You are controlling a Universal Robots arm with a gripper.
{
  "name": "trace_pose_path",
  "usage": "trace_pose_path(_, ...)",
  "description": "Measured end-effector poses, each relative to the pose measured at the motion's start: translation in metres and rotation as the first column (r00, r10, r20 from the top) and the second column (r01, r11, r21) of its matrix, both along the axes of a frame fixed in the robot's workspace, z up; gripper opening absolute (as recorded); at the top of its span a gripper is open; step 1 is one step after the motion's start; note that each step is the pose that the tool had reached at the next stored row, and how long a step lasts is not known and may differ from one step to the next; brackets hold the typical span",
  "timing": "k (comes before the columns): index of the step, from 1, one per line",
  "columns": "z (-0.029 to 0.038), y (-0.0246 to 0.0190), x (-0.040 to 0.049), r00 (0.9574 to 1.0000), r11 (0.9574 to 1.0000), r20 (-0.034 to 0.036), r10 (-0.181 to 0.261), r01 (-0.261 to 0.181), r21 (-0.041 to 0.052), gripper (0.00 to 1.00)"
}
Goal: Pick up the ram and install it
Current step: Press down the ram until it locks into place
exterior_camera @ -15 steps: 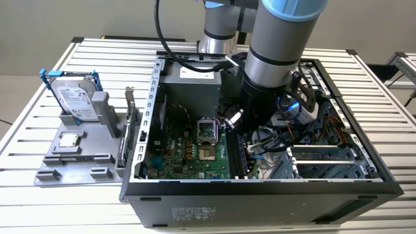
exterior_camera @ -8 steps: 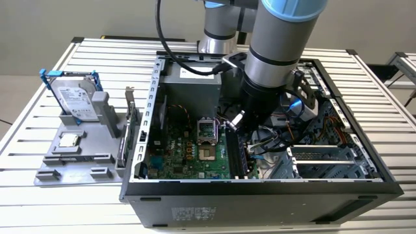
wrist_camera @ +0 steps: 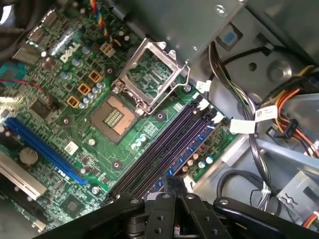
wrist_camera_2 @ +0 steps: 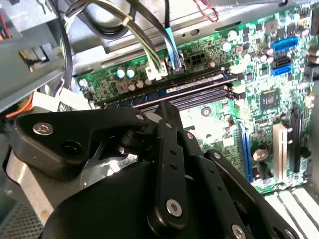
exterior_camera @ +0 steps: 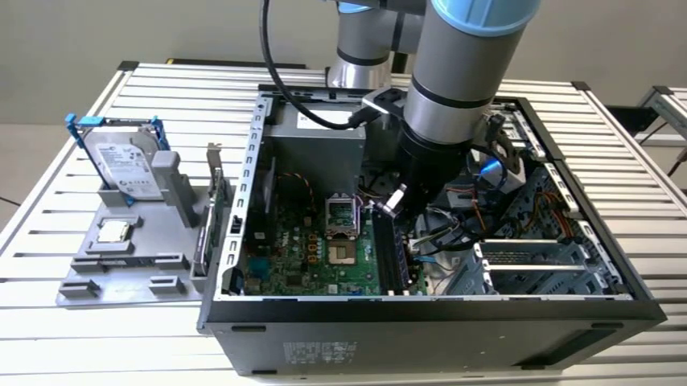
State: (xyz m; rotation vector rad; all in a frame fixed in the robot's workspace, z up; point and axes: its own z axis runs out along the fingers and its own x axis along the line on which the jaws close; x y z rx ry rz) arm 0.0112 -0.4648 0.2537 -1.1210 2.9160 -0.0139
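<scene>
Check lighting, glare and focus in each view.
Exterior view: the slatted white table glares bright, the case interior sits darker. Second wrist view: the black hand looms soft up close, the green motherboard sharp. First wrist view: evenly lit, the open silver processor socket crisp.

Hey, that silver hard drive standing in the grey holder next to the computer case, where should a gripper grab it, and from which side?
Probably by its upper end, from straight above. The hard drive stands on end with its lower part sunk in the grey holder, so the top is free. Its two broad flat faces look best for closing on.
</scene>
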Motion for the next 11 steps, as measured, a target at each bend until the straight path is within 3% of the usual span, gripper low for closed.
trace_pose_path(5,0.0,0.0001,0.0,0.998,0.998,-0.0001,0.064,-0.064,0.0,0.0)
trace_pose_path(11,-0.0003,0.0002,0.0,0.9903,0.9903,-0.0001,0.139,-0.139,-0.0002,0.0)
